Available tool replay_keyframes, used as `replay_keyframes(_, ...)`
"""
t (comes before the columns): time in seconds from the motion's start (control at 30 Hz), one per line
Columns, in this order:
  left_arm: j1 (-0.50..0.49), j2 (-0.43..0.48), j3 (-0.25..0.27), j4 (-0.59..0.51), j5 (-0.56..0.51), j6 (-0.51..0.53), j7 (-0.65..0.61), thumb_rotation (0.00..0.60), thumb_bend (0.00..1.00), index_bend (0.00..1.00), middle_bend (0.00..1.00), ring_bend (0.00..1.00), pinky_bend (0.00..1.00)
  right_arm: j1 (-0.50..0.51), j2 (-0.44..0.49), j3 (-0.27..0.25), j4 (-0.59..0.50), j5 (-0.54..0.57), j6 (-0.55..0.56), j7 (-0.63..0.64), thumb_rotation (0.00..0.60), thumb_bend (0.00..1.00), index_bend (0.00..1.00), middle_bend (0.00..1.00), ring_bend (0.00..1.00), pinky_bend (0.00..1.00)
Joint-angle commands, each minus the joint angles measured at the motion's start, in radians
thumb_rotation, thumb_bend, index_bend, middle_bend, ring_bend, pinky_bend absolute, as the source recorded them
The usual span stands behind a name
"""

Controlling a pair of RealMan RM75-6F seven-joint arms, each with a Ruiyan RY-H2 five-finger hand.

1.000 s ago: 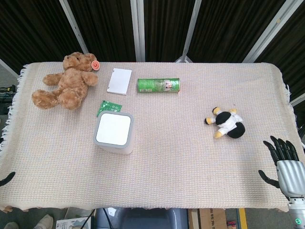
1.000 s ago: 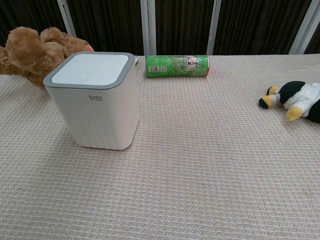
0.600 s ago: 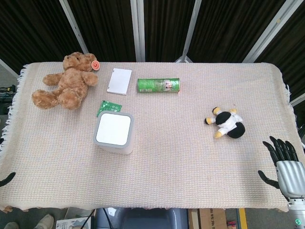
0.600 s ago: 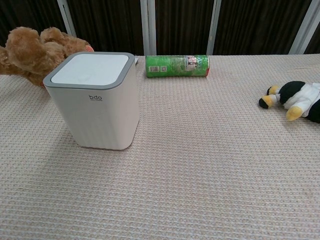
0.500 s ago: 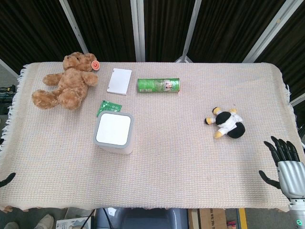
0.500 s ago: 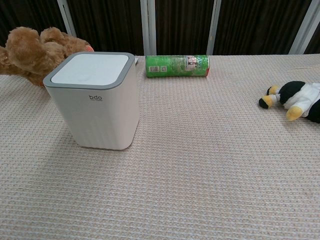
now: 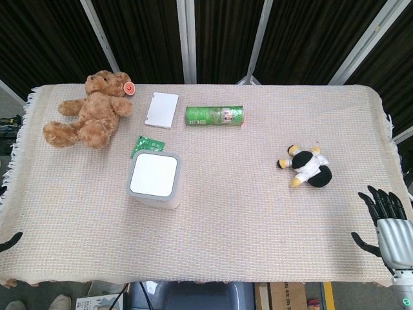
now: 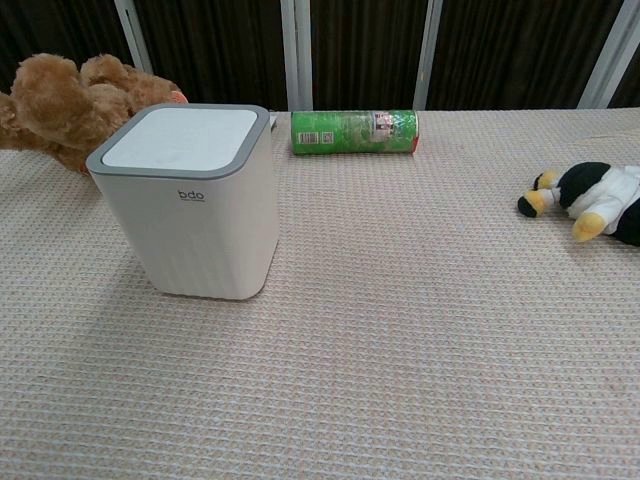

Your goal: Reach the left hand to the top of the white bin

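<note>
Only a dark fingertip of the left hand [image 7: 9, 241] peeks in at the desk's [image 7: 232, 213] near-left edge, grip unreadable. The white bin [image 7: 153, 179] stands upright toward two o'clock from it. Right hand [image 7: 387, 226], fingers spread and empty, waits far off.

in the head view the right hand [image 7: 389, 223] sits at four o'clock, dark fingers [image 7: 381, 203] spread and empty, while only a dark tip of the left hand [image 7: 9, 242] shows at eight o'clock.
</note>
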Motion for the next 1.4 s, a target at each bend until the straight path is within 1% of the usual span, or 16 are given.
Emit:
replay_keyframes(0.03, -0.003, 0.000, -0.005, 0.011, 0.018, 0.011, -0.021, 0.600, 0.16, 0.12, 0.14, 0.11, 0.25, -0.001, -0.001, -0.002, -0.002, -0.005, 0.002, -0.005, 0.600, 0.22, 0.15, 0.06, 0.02, 0.00)
replay_keyframes(0.1, -0.017, 0.003, -0.008, 0.028, 0.036, 0.004, -0.052, 0.600, 0.18, 0.12, 0.19, 0.19, 0.36, -0.002, -0.002, -0.003, -0.005, -0.005, 0.003, -0.004, 0.600, 0.22, 0.15, 0.06, 0.02, 0.00)
replay_keyframes(0.13, -0.025, 0.007, -0.010, 0.032, 0.041, -0.006, -0.074, 0.600, 0.19, 0.12, 0.23, 0.22, 0.40, -0.002, -0.001, -0.003, -0.006, -0.004, 0.003, -0.004, 0.600, 0.22, 0.15, 0.06, 0.02, 0.00)
replay_keyframes(0.2, -0.049, 0.027, -0.016, 0.040, 0.048, -0.035, -0.109, 0.600, 0.27, 0.12, 0.34, 0.33, 0.50, -0.004, 0.001, -0.002, -0.007, -0.002, 0.005, -0.001, 0.600, 0.22, 0.15, 0.06, 0.02, 0.00)
replay_keyframes(0.23, -0.061, 0.037, -0.021, 0.043, 0.054, -0.046, -0.115, 0.600, 0.32, 0.12, 0.41, 0.40, 0.56, -0.005, 0.002, -0.001, -0.007, -0.001, 0.006, 0.000, 0.600, 0.22, 0.15, 0.06, 0.02, 0.00)
replay_keyframes(0.27, -0.080, 0.050, -0.031, 0.046, 0.060, -0.061, -0.117, 0.600, 0.39, 0.12, 0.51, 0.49, 0.64, -0.005, 0.002, 0.000, -0.007, 0.001, 0.007, 0.002, 0.600, 0.22, 0.15, 0.06, 0.02, 0.00)
replay_keyframes(0.3, -0.091, 0.056, -0.038, 0.048, 0.061, -0.070, -0.112, 0.600, 0.44, 0.12, 0.58, 0.56, 0.68, -0.005, 0.002, 0.001, -0.007, 0.002, 0.007, 0.003, 0.600, 0.22, 0.15, 0.06, 0.02, 0.00)
replay_keyframes(0.37, -0.125, 0.073, -0.053, 0.055, 0.075, -0.096, -0.064, 0.600, 0.57, 0.12, 0.75, 0.72, 0.77, -0.003, -0.001, 0.002, -0.004, 0.005, 0.004, 0.001, 0.600, 0.22, 0.15, 0.06, 0.02, 0.00)
replay_keyframes(0.4, -0.146, 0.082, -0.060, 0.054, 0.084, -0.116, -0.033, 0.600, 0.60, 0.13, 0.78, 0.75, 0.79, -0.002, -0.004, 0.002, -0.003, 0.005, 0.001, -0.001, 0.600, 0.22, 0.15, 0.06, 0.02, 0.00)
replay_keyframes(0.47, -0.178, 0.095, -0.074, 0.037, 0.083, -0.151, 0.000, 0.600, 0.71, 0.16, 0.84, 0.81, 0.83, 0.002, -0.008, 0.001, -0.002, 0.005, -0.005, -0.007, 0.600, 0.22, 0.15, 0.06, 0.02, 0.00)
replay_keyframes(0.6, -0.242, 0.138, -0.086, -0.023, 0.078, -0.248, -0.007, 0.600, 0.81, 0.19, 0.85, 0.83, 0.83, 0.006, -0.013, 0.001, 0.000, 0.011, -0.016, -0.019, 0.600, 0.22, 0.15, 0.06, 0.02, 0.00)
replay_keyframes(0.7, -0.300, 0.199, -0.086, -0.105, 0.070, -0.357, -0.016, 0.600, 0.83, 0.22, 0.86, 0.84, 0.83, 0.011, -0.019, 0.003, 0.002, 0.016, -0.025, -0.031, 0.600, 0.22, 0.15, 0.06, 0.02, 0.00)
replay_keyframes(0.87, -0.384, 0.292, -0.095, -0.240, 0.022, -0.521, -0.002, 0.600, 0.84, 0.27, 0.86, 0.84, 0.83, 0.013, -0.025, 0.002, 0.000, 0.021, -0.032, -0.045, 0.600, 0.22, 0.15, 0.06, 0.02, 0.00)
replay_keyframes(1.03, -0.446, 0.334, -0.120, -0.338, -0.024, -0.598, 0.043, 0.600, 0.84, 0.27, 0.86, 0.84, 0.83, 0.017, -0.030, 0.002, 0.002, 0.025, -0.039, -0.053, 0.600, 0.22, 0.15, 0.06, 0.02, 0.00)
replay_keyframes(1.2, -0.506, 0.349, -0.137, -0.406, -0.077, -0.677, 0.062, 0.600, 0.84, 0.27, 0.86, 0.84, 0.83, 0.018, -0.032, 0.005, 0.004, 0.030, -0.040, -0.055, 0.600, 0.22, 0.15, 0.06, 0.02, 0.00)
replay_keyframes(1.4, -0.581, 0.330, -0.160, -0.446, -0.182, -0.739, 0.157, 0.600, 0.84, 0.27, 0.86, 0.84, 0.83, 0.019, -0.034, 0.007, 0.007, 0.034, -0.041, -0.055, 0.600, 0.22, 0.15, 0.06, 0.02, 0.00)
